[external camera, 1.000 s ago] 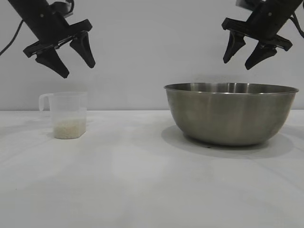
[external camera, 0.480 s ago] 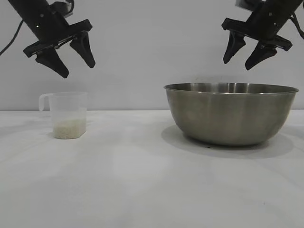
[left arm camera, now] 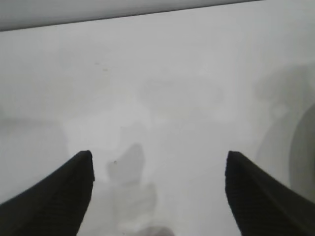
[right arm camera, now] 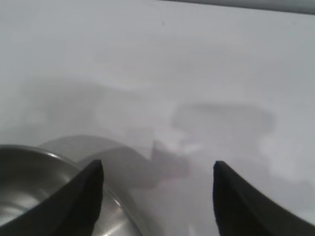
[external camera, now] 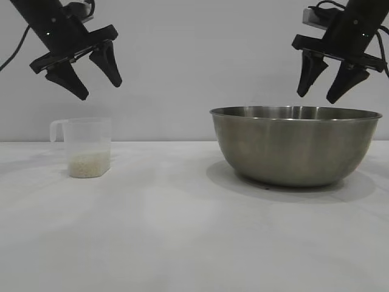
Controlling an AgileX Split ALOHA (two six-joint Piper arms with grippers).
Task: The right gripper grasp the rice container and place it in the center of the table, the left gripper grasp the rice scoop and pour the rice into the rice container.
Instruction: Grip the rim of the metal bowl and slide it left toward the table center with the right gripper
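Observation:
The rice container (external camera: 296, 145), a wide steel bowl, stands on the white table (external camera: 182, 231) at the right. Its rim (right arm camera: 29, 162) shows in the right wrist view. My right gripper (external camera: 320, 98) hangs open a little above the bowl's right part, fingers pointing down, nothing between them. The rice scoop (external camera: 85, 147), a small translucent cup with a loop handle, stands at the left with white rice (external camera: 89, 164) in its bottom. My left gripper (external camera: 97, 90) hovers open above the scoop, tilted, holding nothing. In the left wrist view its fingers (left arm camera: 64, 191) frame only bare table.
A plain pale wall stands behind the table. The table's middle, between scoop and bowl, is bare white surface.
My right gripper has shifted to the right and slightly down, toward the bowl's right rim. The left gripper, the scoop and the bowl have not moved.

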